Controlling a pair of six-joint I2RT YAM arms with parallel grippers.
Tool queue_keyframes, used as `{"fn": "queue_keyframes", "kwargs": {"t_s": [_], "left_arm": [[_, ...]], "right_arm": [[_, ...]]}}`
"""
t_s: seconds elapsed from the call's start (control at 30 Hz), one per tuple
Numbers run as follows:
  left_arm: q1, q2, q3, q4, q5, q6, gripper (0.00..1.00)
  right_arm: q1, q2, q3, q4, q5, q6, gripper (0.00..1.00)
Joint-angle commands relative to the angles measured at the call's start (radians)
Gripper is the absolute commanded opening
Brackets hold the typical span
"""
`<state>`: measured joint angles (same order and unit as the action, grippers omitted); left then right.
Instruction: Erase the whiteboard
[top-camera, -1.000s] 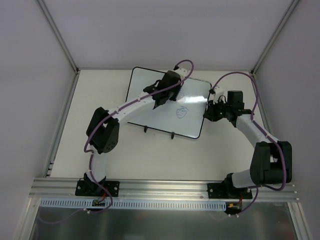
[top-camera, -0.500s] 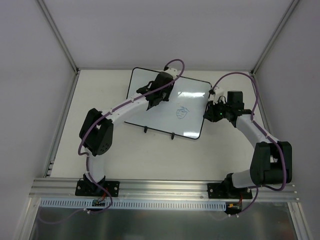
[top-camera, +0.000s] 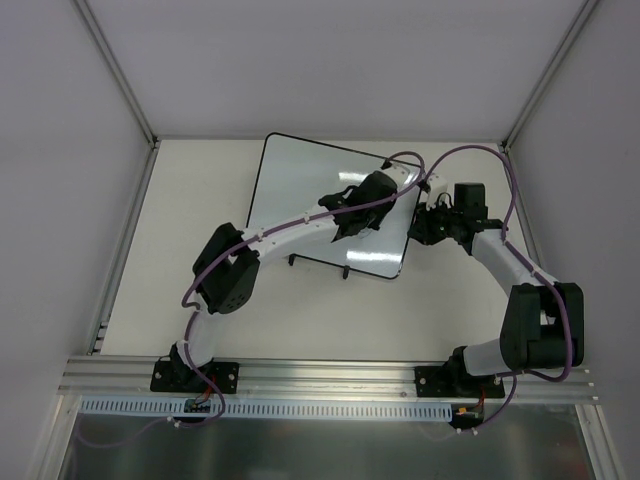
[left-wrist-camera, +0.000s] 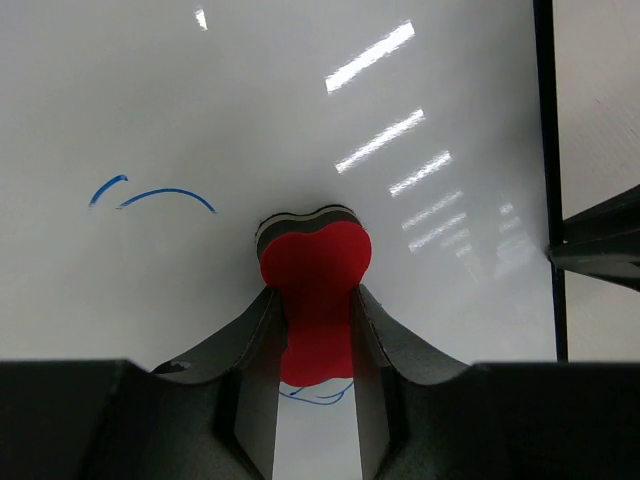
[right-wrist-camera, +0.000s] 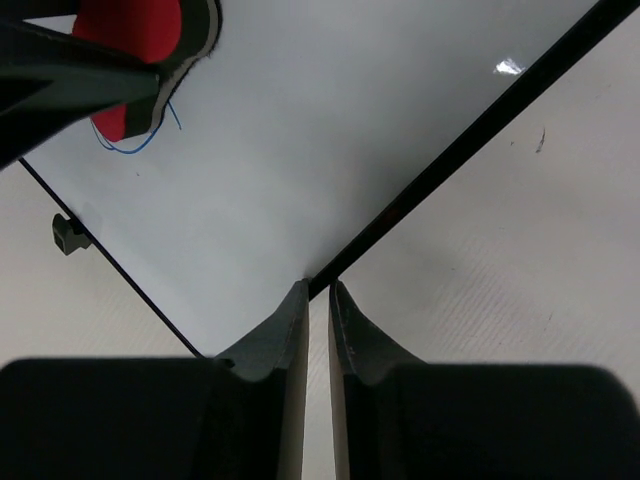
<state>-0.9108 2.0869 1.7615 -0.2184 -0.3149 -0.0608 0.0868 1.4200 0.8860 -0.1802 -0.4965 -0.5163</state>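
whiteboard (top-camera: 290, 180): one, with two black feet (top-camera: 291, 259); one red eraser (left-wrist-camera: 315, 265) in left jaws.

The whiteboard (top-camera: 300, 195) lay skewed on the pale desk (top-camera: 187, 259), with two small black feet (top-camera: 291, 260) along its near edge. The left arm (top-camera: 290, 225) reached across it, and the left tool (top-camera: 350, 226) was low over the board's right half. The right tool (top-camera: 414, 230) sat at the board's right edge, apparently pinching the black frame; its jaws were too small to read.
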Motion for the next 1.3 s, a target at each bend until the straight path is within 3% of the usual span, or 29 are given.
{"fn": "queue_keyframes", "kwargs": {"t_s": [0.0,0.3,0.57,0.97,1.27], "left_arm": [[0.012,0.035,0.024,-0.026,-0.006,0.005,0.0],[0.119,-0.048,-0.011,-0.026,-0.085,0.033,0.0],[0.196,-0.065,0.021,-0.026,-0.053,0.117,0.0],[0.19,-0.047,0.046,-0.03,0.089,0.249,0.0],[0.127,-0.022,0.056,-0.039,0.178,0.315,0.0]], "right_arm": [[0.024,-0.02,-0.007,0.001,-0.036,-0.028,0.08],[0.025,-0.016,-0.004,0.001,-0.033,-0.033,0.08],[0.027,-0.02,-0.004,0.001,-0.03,-0.036,0.08],[0.033,-0.03,-0.007,-0.002,-0.004,-0.048,0.08],[0.047,-0.026,-0.012,-0.004,0.012,-0.059,0.08]]}}
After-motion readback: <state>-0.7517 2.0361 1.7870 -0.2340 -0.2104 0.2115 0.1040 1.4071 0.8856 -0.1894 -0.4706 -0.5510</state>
